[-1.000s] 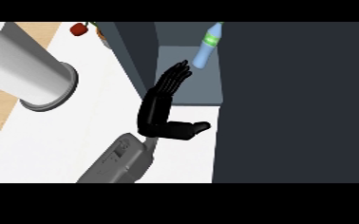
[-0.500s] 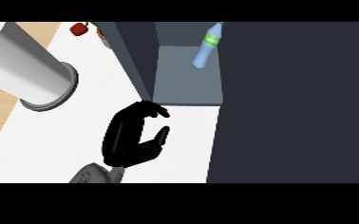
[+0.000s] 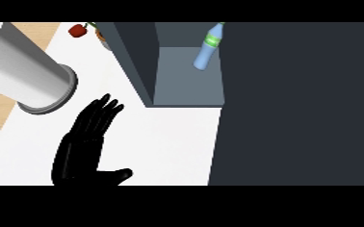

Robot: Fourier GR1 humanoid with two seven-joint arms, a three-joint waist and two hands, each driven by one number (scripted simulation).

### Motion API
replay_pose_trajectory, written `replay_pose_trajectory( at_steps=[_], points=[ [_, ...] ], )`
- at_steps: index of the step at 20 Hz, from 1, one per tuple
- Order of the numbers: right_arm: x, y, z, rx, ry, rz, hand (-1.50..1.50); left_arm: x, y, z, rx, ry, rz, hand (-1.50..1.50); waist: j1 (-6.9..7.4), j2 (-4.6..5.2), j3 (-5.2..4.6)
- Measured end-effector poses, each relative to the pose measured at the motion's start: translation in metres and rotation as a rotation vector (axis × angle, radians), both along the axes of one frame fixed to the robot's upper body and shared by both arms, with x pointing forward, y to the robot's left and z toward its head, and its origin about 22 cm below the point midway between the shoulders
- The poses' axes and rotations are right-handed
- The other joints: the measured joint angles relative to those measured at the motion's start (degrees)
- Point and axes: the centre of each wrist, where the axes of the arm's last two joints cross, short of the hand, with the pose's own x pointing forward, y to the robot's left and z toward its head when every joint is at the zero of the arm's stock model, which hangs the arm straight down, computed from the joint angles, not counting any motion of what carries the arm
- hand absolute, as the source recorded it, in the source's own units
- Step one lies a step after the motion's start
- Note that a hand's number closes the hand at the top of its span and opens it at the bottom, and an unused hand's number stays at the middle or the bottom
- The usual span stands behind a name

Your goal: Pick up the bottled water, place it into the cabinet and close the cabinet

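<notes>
The bottled water (image 3: 205, 52), pale blue with a green label, stands slightly tilted inside the open cabinet, at the back of its grey shelf floor (image 3: 186, 84). Nothing touches it. The cabinet's dark door (image 3: 292, 106) is swung open and fills the right side of the view. My left hand (image 3: 84, 146) hovers over the white counter at the lower left, well clear of the cabinet. Its fingers are straight and point up the view, the thumb sticks out to the right, and it holds nothing. My right hand does not show.
A large grey cylinder (image 3: 32, 74) lies slantwise at the left, just above my hand. A small red fruit (image 3: 78, 30) sits at the far left corner beside the cabinet's dark side wall (image 3: 135, 60). White counter (image 3: 171, 139) stretches between hand and door.
My left hand drew back from the bottle in the cabinet, curled briefly over the counter, and now its fingers are straight again, lower left. The bottle stayed on the shelf.
</notes>
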Motion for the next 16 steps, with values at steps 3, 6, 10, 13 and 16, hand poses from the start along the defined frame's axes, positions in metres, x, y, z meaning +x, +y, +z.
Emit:
replay_pose_trajectory(
  at_steps=[3, 6, 10, 13, 16],
  points=[
    [0.001, 0.006, 0.001, 0.004, 0.01, 0.052, 1.5, -0.008, 0.014, 0.003, -0.029, 0.008, 0.015, -1.5, 0.48, -0.11, -0.15],
    [0.004, 0.011, 0.002, -0.007, 0.004, 0.093, 1.5, -0.017, 0.028, 0.006, -0.039, 0.02, 0.027, -1.5, 1.06, -0.27, -0.25],
    [0.009, 0.012, 0.004, -0.032, -0.018, 0.135, 1.5, -0.024, 0.044, 0.009, -0.047, 0.026, 0.034, -1.5, 1.95, -0.42, -0.49],
    [0.011, 0.015, 0.005, -0.038, -0.025, 0.138, 1.5, -0.03, 0.057, 0.012, -0.047, 0.029, 0.031, -1.5, 2.69, -0.25, -0.58],
    [0.012, 0.02, 0.005, -0.028, -0.014, 0.097, 1.5, -0.034, 0.068, 0.017, -0.045, 0.021, 0.028, -1.5, 3.2, 0.06, -0.63]
  ],
)
